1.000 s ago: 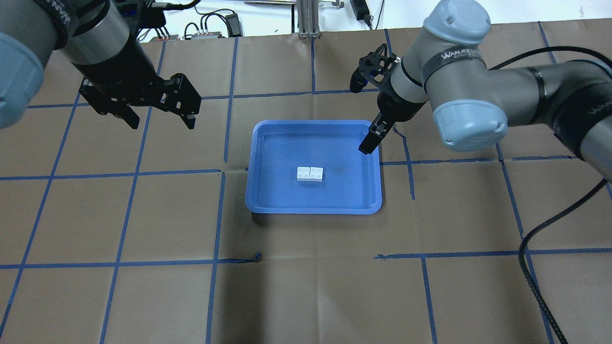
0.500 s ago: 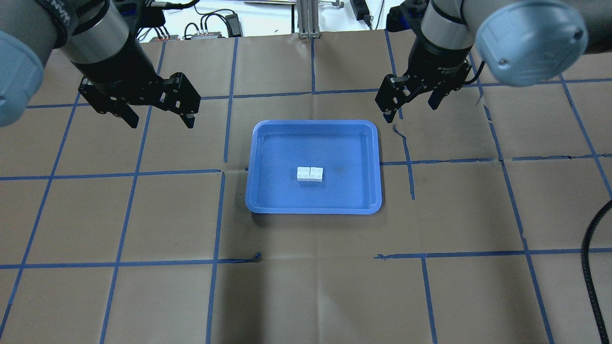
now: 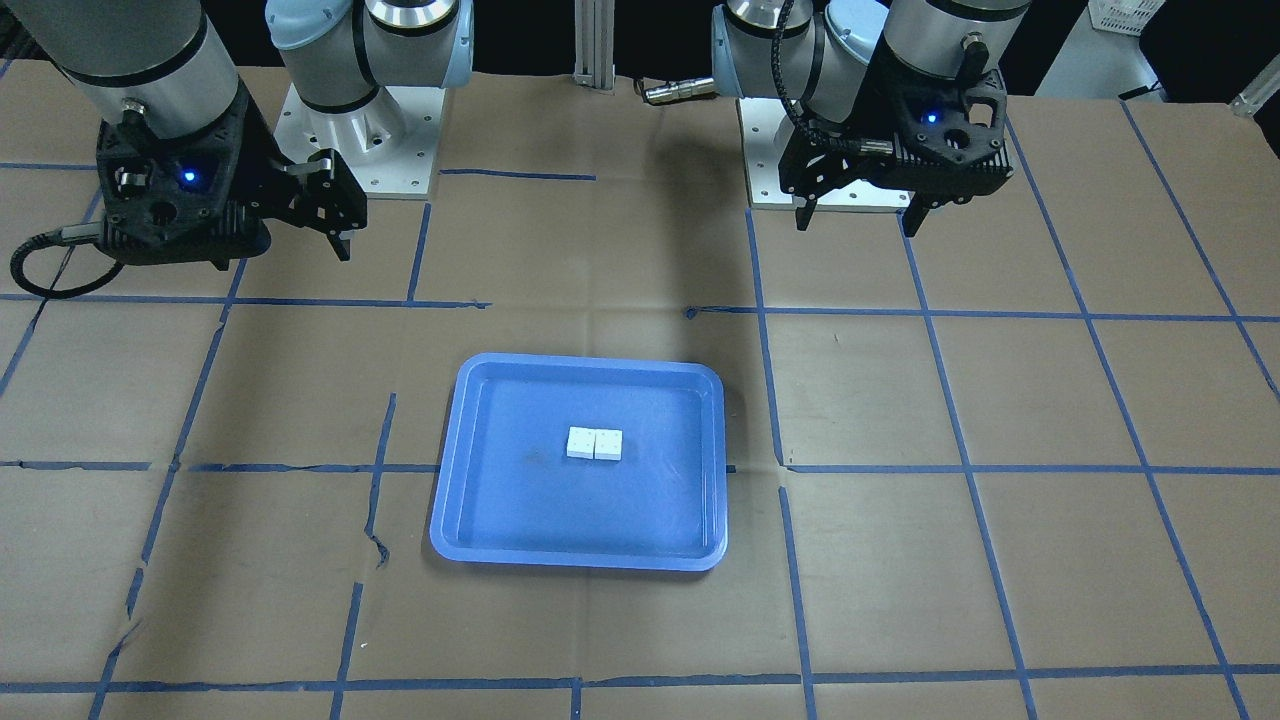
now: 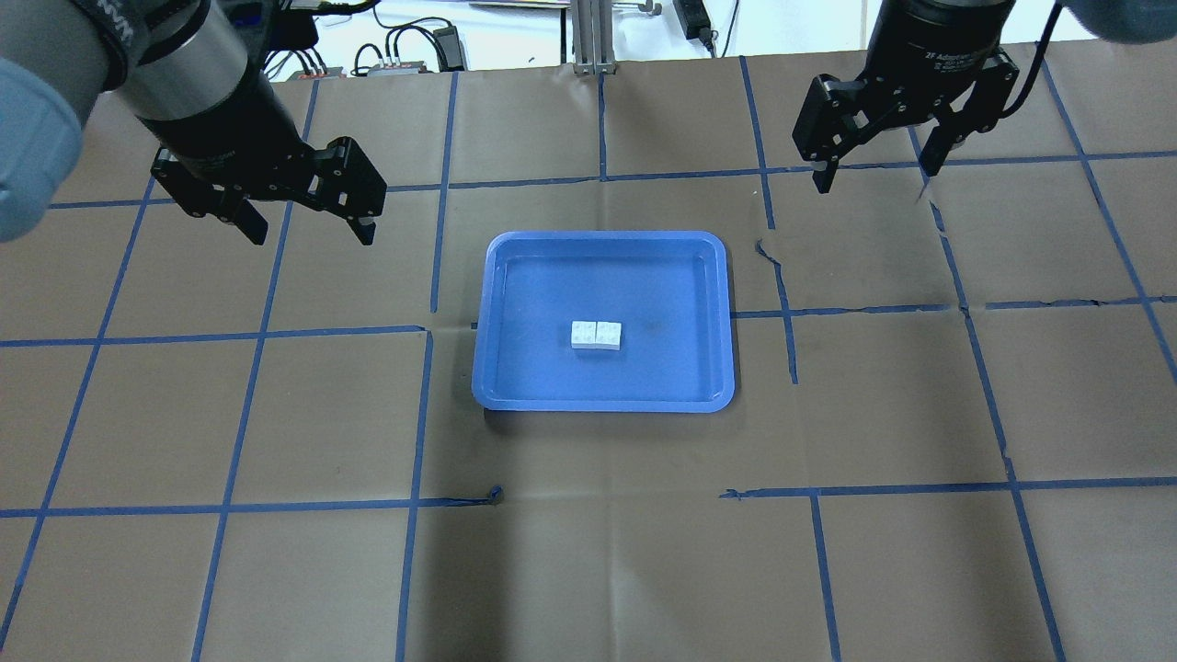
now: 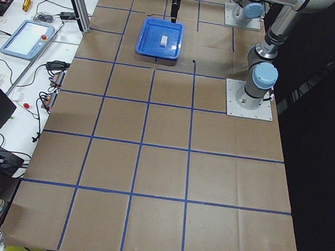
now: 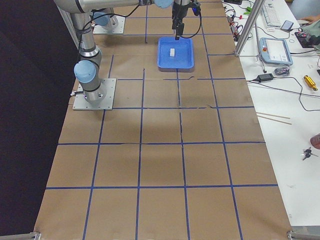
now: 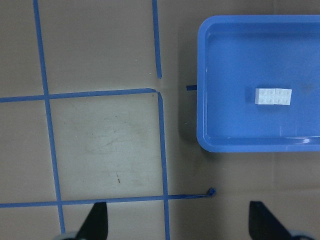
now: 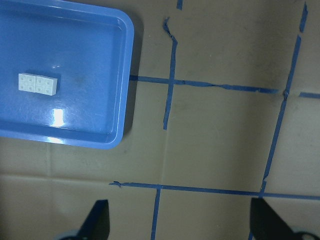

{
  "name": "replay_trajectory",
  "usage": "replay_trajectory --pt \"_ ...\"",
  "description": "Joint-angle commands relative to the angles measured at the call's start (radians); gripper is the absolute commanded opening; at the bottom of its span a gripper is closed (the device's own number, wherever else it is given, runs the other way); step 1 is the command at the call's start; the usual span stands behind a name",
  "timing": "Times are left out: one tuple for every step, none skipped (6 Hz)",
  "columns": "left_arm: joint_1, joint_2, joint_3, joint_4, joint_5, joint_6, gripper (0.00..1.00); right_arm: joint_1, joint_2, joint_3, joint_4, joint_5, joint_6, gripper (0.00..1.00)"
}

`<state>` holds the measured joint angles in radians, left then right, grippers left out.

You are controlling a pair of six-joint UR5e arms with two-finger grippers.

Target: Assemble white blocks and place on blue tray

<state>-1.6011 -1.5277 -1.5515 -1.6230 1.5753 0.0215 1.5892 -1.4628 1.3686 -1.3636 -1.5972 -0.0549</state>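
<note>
The two white blocks (image 4: 596, 335) lie side by side, touching, near the middle of the blue tray (image 4: 662, 276). They also show in the front view (image 3: 594, 443), the left wrist view (image 7: 273, 96) and the right wrist view (image 8: 37, 83). My left gripper (image 4: 311, 234) is open and empty, raised above the table to the far left of the tray. My right gripper (image 4: 872, 176) is open and empty, raised above the table to the far right of the tray. Neither gripper touches the tray or the blocks.
Brown paper with a blue tape grid (image 4: 423, 326) covers the table. The tape is torn right of the tray (image 4: 772, 257). The arm bases (image 3: 350, 150) stand at the robot's side. Cables and a pendant (image 5: 29, 37) lie on a side bench beyond the table edge.
My right gripper has moved from over the tray's far right corner out to the far right and turned, jaws open. The left gripper, the blocks and the tray have not moved.
</note>
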Motion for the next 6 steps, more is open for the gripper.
replay_trajectory --pt "0.0 0.0 0.001 0.0 0.002 0.0 1.0 0.008 -0.005 -0.005 0.041 0.0 0.112 1.0" --pt "0.0 0.0 0.001 0.0 0.002 0.0 1.0 0.009 -0.005 -0.005 0.041 0.025 0.118 1.0" --pt "0.0 0.0 0.001 0.0 0.0 0.0 1.0 0.009 -0.005 -0.006 0.04 0.022 0.118 1.0" --pt "0.0 0.0 0.001 0.002 0.0 0.0 1.0 0.009 -0.004 -0.006 0.04 0.016 0.118 1.0" --pt "0.0 0.0 -0.001 0.003 -0.003 0.0 1.0 0.009 -0.002 0.0 0.038 0.017 0.118 1.0" --pt "0.0 0.0 0.001 0.003 -0.001 0.0 1.0 0.009 -0.002 0.001 0.038 0.017 0.118 1.0"
